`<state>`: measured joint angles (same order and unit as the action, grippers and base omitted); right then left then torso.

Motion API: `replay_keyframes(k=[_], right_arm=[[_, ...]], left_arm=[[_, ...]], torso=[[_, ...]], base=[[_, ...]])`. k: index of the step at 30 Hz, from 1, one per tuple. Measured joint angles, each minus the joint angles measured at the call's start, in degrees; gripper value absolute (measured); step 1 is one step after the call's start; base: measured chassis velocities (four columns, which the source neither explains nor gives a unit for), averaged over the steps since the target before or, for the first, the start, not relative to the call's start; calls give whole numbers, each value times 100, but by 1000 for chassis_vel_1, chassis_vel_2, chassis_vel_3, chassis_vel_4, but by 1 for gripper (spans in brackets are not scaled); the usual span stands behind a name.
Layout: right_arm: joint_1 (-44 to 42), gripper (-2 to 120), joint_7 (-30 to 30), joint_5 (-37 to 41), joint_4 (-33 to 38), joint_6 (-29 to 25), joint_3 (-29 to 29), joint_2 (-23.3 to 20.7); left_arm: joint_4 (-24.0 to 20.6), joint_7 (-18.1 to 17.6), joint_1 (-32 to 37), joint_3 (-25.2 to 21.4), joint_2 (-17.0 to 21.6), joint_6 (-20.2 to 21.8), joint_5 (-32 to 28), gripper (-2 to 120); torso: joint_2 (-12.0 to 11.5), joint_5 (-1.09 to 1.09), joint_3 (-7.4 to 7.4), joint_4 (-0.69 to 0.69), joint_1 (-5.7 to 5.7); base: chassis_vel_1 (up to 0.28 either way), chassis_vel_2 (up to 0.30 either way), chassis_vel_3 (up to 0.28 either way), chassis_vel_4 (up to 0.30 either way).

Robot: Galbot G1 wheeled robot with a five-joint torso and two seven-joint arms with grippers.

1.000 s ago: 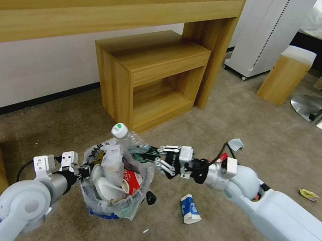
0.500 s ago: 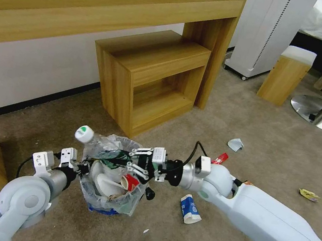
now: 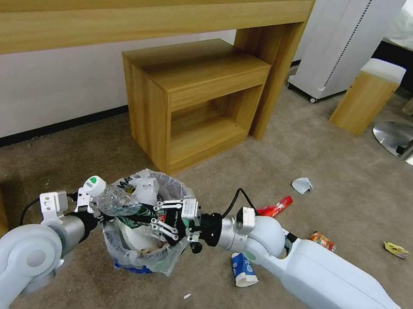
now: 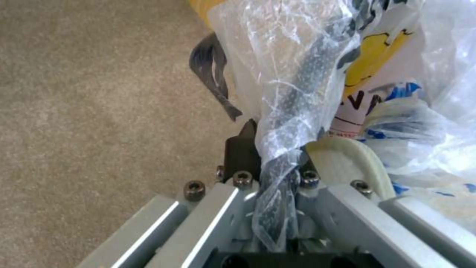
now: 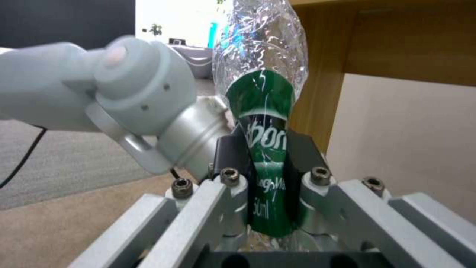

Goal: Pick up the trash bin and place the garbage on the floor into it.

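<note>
My right gripper [image 3: 157, 216] is clamped on the green-labelled bottle [image 3: 118, 200], holding it by the base end. The right wrist view shows both pads [image 5: 305, 156] pressed flat against the label, with the crumpled clear body running out ahead. The bottle lies nearly level across the mouth of the trash bin [image 3: 140, 259], its white cap [image 3: 93, 184] pointing toward my left side and overhanging the bin's left rim. The gripper itself sits over the bin opening.

My left gripper [image 4: 270, 163] is closed on a gathered fold of the bin's plastic liner at the left rim. The left wrist view shows the twisted film pinched between the jaws, with the yellow face mark [image 4: 369, 63] and black lettering just beyond.

The bin stands on the beige floor [image 3: 346, 197] in front of the wooden side cabinet [image 3: 195, 95]. It is packed with white slippers and cups.

Litter on the floor:
- A blue-white cup [image 3: 242, 271] lies just beside the bin, under my right forearm.
- A red wrapper [image 3: 276, 206] is near my right elbow.
- An orange packet [image 3: 322, 240] is near it.
- A white tissue [image 3: 302, 184] lies farther out.
- A yellow wrapper [image 3: 396, 250] is well apart, toward the right.
</note>
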<state>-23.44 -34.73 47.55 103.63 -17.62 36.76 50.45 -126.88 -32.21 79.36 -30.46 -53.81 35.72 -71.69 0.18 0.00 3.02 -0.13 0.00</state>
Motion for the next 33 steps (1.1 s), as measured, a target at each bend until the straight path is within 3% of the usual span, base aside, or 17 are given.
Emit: replay_keyframes(k=[15,33], right_arm=[[-147,9,-56,-187,-520,-202,43,168],[-223,9,-62,-352,-691,-294,-29,164]], left_arm=[[-386,-49,187,-44,17,-3,-50,0],[-524,-67,229,-82,41,-18,-104,0]], torso=[[0,0,0,0,0],[0,0,0,0,0]], base=[[0,0,0,0],[0,0,0,0]])
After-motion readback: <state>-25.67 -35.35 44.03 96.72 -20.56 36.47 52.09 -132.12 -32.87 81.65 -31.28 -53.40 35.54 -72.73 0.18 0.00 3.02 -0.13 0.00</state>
